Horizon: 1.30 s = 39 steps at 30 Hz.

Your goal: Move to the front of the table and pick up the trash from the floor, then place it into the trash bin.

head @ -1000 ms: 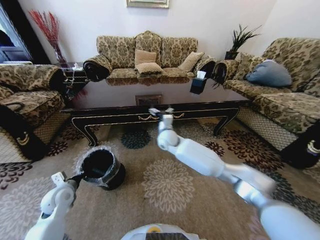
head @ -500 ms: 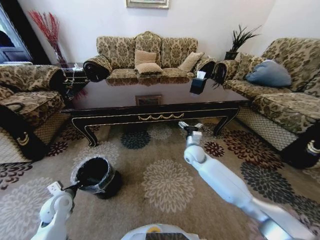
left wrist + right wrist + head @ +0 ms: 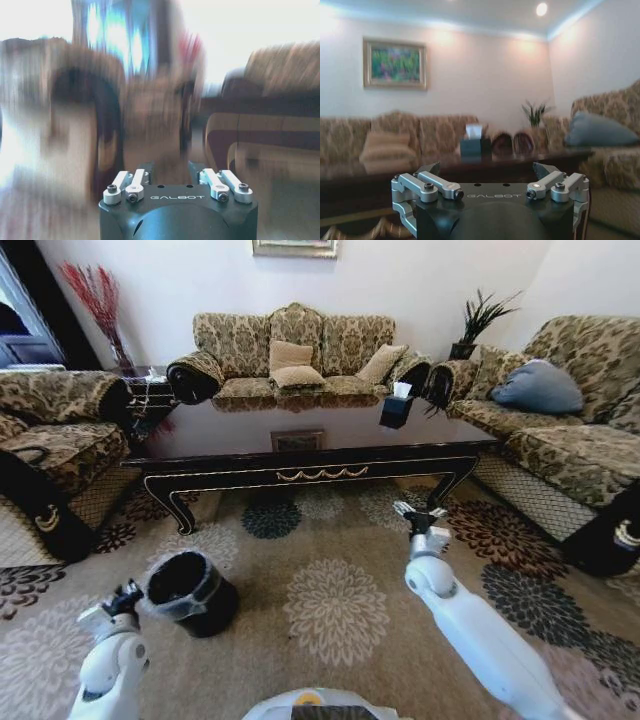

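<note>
Swinging from centre frame toward the right, my right gripper (image 3: 421,512) hangs with jaws apart and empty above the floor (image 3: 330,610); my left gripper (image 3: 122,597), jaws spread, has let go of the trash bin (image 3: 192,590) at lower left. Black, round, with a clear liner, it looks light and tippable, best held by the rim. No trash is visible before the surface (image 3: 300,445).

Large low rectangular glossy dark wood coffee table (image 3: 300,445) at 12 o'clock, dark tissue box (image 3: 396,408) on it toward 1. Small round black plastic-lined trash bin (image 3: 190,591) on patterned beige carpet (image 3: 335,610) at 10.
</note>
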Available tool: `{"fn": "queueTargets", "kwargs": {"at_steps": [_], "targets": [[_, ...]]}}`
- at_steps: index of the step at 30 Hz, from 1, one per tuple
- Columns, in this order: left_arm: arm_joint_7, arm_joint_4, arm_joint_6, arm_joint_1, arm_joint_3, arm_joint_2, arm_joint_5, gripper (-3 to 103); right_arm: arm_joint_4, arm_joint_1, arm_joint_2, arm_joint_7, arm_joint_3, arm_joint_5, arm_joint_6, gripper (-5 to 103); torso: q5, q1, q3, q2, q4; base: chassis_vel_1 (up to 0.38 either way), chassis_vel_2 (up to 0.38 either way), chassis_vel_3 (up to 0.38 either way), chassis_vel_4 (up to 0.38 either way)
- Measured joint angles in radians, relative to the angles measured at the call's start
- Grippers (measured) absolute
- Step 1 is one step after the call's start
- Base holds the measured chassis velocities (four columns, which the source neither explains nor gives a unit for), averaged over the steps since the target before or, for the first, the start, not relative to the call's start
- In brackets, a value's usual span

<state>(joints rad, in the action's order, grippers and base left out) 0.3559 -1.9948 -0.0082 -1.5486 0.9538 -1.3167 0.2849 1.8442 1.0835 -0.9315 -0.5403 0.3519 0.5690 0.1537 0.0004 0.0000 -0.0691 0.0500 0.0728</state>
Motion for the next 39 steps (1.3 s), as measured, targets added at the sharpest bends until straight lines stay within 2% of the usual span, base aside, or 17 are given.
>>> {"fn": "queueTargets", "kwargs": {"at_steps": [1,2,3,4,5,6,9,10,11,13,15,21,26,30,34,39], "targets": [[-0.025,-0.006,-0.086,-0.01,0.006,-0.004,-0.074,49,0.01,0.026,-0.004,0.025,0.035,-0.008,0.022,100,-0.0001,0.0,0.0,0.0,0.0,0.0,0.0,0.0,0.0],[-0.039,-0.01,-0.128,-0.016,0.01,-0.009,-0.11,49,0.016,0.042,-0.006,0.036,0.053,-0.012,0.035,100,-0.0003,0.0,0.0,0.0,0.0001,0.0,0.0,0.0,0.0],[-0.068,-0.028,-0.188,-0.032,0.012,-0.025,-0.157,55,0.028,0.08,-0.014,0.059,0.087,-0.02,0.066,100,-0.0003,0.0,0.0,0.0,0.0002,0.0,0.0,0.0,0.0],[-0.085,-0.048,-0.198,-0.048,0.012,-0.039,-0.163,60,0.036,0.115,-0.022,0.078,0.112,-0.025,0.092,100,-0.0004,0.0,0.0,0.0,0.0001,0.0,0.0,0.0,0.0],[-0.085,-0.048,-0.198,-0.048,0.012,-0.039,-0.163,60,0.036,0.115,-0.022,0.078,0.112,-0.025,0.092,100,-0.0004,0.0,0.0,0.0,0.0001,0.0,0.0,0.0,0.0],[-0.101,-0.068,-0.194,-0.065,0.007,-0.055,-0.153,66,0.041,0.146,-0.03,0.104,0.131,-0.031,0.12,100,-0.0003,0.0,0.0,0.0,0.0001,0.0,0.0,0.0,0.0],[-0.122,-0.105,-0.147,-0.104,-0.012,-0.092,-0.127,82,0.043,0.231,-0.055,0.209,0.165,-0.068,0.224,100,-0.0003,0.0,0.0,0.0,0.0002,0.0,0.0,0.0,0.0],[-0.136,-0.115,-0.131,-0.123,-0.019,-0.102,-0.134,82,0.045,0.259,-0.068,0.243,0.176,-0.093,0.247,100,-0.0005,0.0,0.0,0.0,0.0002,0.0,0.0,0.0,0.0],[-0.136,-0.115,-0.131,-0.123,-0.019,-0.102,-0.134,82,0.045,0.259,-0.068,0.243,0.176,-0.093,0.247,100,-0.0005,0.0,0.0,0.0,0.0002,0.0,0.0,0.0,0.0],[-0.168,-0.13,-0.123,-0.157,-0.029,-0.115,-0.158,92,0.054,0.293,-0.089,0.273,0.184,-0.133,0.27,100,-0.0004,0.0,0.0,0.0,0.0002,0.0,0.0,0.0,0.0],[-0.199,-0.145,-0.142,-0.198,-0.044,-0.129,-0.177,99,0.076,0.328,-0.122,0.283,0.186,-0.216,0.277,100,-0.0004,0.0,0.0,0.0,0.0,0.0,0.0,0.0,0.0],[-0.205,-0.193,-0.148,-0.227,-0.072,-0.145,-0.15,100,0.105,0.348,-0.123,0.26,0.162,-0.285,0.248,100,-0.0002,0.0,0.0,0.0,0.0,0.0,0.0,0.0,0.0],[-0.207,-0.313,-0.096,-0.197,-0.128,-0.155,-0.116,100,0.215,0.346,-0.044,0.201,0.153,-0.21,0.166,100,-0.0004,0.0,0.0,0.0,0.0001,0.0,0.0,0.0,0.0],[-0.232,-0.333,-0.093,-0.19,-0.141,-0.16,-0.096,100,0.266,0.351,-0.01,0.201,0.168,-0.184,0.16,100,-0.0004,0.0,0.0,0.0,0.0001,0.0,0.0,0.0,0.0],[-0.278,-0.344,-0.114,-0.205,-0.136,-0.162,-0.07,100,0.294,0.362,-0.001,0.247,0.189,-0.174,0.186,100,-0.0005,0.0,0.0,0.0,0.0001,0.0,0.0,0.0,0.0],[-0.29,-0.347,-0.121,-0.211,-0.132,-0.162,-0.064,100,0.298,0.364,0.0,0.263,0.194,-0.171,0.195,100,-0.0004,0.0,0.0,0.0,0.0,0.0,0.0,0.0,0.0]]}}
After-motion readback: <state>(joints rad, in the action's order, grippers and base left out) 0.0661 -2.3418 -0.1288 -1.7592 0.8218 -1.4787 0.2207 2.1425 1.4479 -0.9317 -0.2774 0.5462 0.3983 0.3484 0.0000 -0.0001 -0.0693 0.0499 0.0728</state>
